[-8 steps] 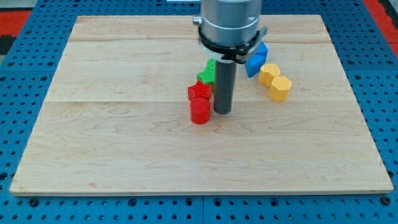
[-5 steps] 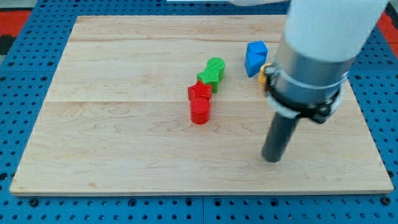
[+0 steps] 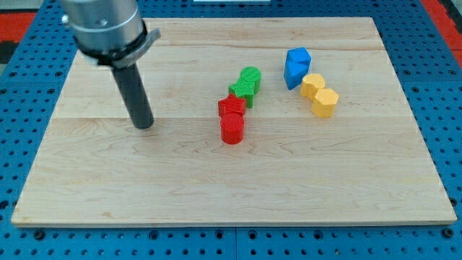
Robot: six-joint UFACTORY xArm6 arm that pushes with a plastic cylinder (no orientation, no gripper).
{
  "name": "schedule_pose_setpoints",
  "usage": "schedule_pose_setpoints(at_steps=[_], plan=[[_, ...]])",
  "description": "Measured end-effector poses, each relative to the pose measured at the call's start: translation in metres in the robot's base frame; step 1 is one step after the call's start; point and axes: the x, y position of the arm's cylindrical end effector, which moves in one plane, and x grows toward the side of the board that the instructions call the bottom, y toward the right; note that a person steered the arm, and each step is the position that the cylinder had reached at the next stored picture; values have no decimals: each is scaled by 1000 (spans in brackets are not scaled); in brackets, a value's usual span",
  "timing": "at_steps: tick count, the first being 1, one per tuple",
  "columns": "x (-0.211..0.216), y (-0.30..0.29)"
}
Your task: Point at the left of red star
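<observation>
The red star (image 3: 231,106) lies near the middle of the wooden board (image 3: 108,180). A red cylinder (image 3: 232,130) touches it just below. My tip (image 3: 144,125) rests on the board well to the view's left of the red star, about a hand's width away, touching no block. The rod runs up to the arm at the view's top left.
Green blocks (image 3: 246,84) sit just up and right of the red star. Blue blocks (image 3: 296,66) stand further right, with two yellow blocks (image 3: 320,95) below them. A blue pegboard (image 3: 29,87) surrounds the board.
My tip went from beside the red blocks to the board's lower right, then swung across to the view's left of the red star. No block has moved.
</observation>
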Motion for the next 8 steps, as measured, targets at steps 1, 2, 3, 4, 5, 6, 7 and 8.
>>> schedule_pose_setpoints(at_steps=[1, 2, 3, 4, 5, 6, 7, 8], plan=[[-25, 14], [-31, 25], [-31, 51], [-29, 78], [-12, 87], [6, 89], [7, 105], [7, 111]])
